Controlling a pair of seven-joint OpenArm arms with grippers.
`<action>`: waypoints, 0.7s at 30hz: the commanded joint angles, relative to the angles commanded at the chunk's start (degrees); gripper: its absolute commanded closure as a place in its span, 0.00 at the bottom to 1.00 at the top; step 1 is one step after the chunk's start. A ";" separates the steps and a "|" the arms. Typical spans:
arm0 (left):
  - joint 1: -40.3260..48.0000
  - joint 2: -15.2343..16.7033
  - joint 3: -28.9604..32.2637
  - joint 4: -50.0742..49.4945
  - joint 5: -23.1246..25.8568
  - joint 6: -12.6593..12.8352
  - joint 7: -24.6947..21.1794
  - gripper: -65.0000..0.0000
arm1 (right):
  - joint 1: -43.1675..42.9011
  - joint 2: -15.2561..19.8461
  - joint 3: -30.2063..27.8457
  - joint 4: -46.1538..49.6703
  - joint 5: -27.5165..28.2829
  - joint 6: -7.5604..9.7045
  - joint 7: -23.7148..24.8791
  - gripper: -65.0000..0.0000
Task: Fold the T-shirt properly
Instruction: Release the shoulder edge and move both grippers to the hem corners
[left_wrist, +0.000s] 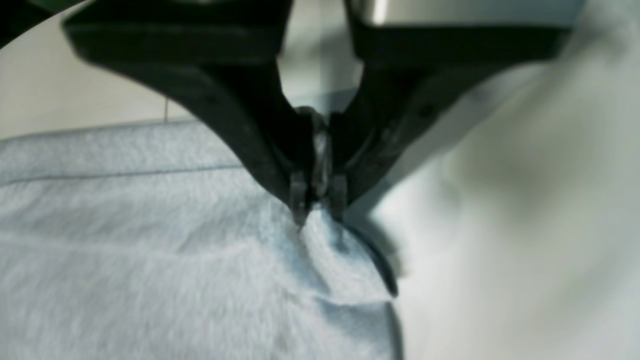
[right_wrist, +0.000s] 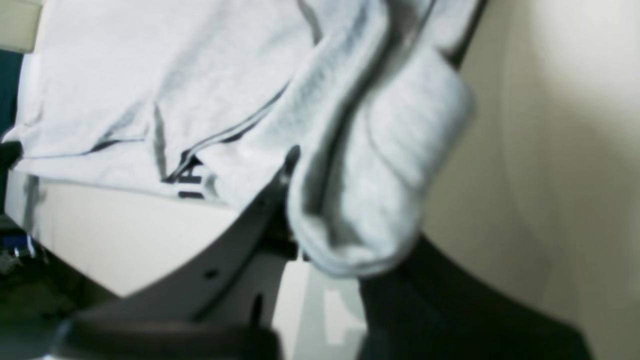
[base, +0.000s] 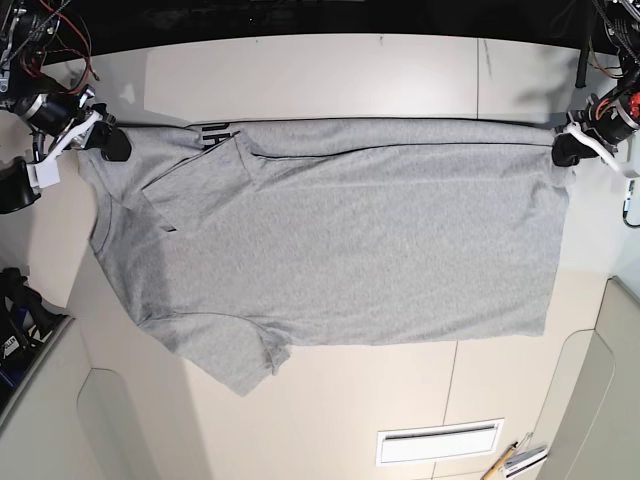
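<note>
Evidently mid-fold: light heather-grey cotton T-shirt (base: 340, 230) spread on pale tabletop (base: 320, 70), far edge pinched at opposite corners by left hand (left_wrist: 318, 207) and right hand (base: 108, 143), next needing an even, joint carry toward the near edge.

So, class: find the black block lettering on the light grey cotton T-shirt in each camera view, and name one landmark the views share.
Left wrist: lettering not in view; only grey fabric pinched in the left claw.
Right wrist: black block lettering at lower left, on the hanging fabric's edge.
Base: lettering at upper left, near the right claw.
Shared landmark: the light grey cotton T-shirt, gripped at both ends.
</note>
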 joint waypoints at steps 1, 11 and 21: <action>0.92 0.02 -1.05 0.83 -1.38 0.00 0.90 1.00 | -1.27 0.00 0.07 1.20 0.00 0.00 -0.15 1.00; 8.48 0.20 -3.98 3.34 -3.61 0.00 2.47 1.00 | -8.50 0.66 0.48 6.29 0.00 -0.02 -1.51 1.00; 10.05 0.81 -3.98 3.34 -8.35 0.00 7.80 1.00 | -10.88 1.73 0.70 6.27 -0.07 -0.04 -3.34 1.00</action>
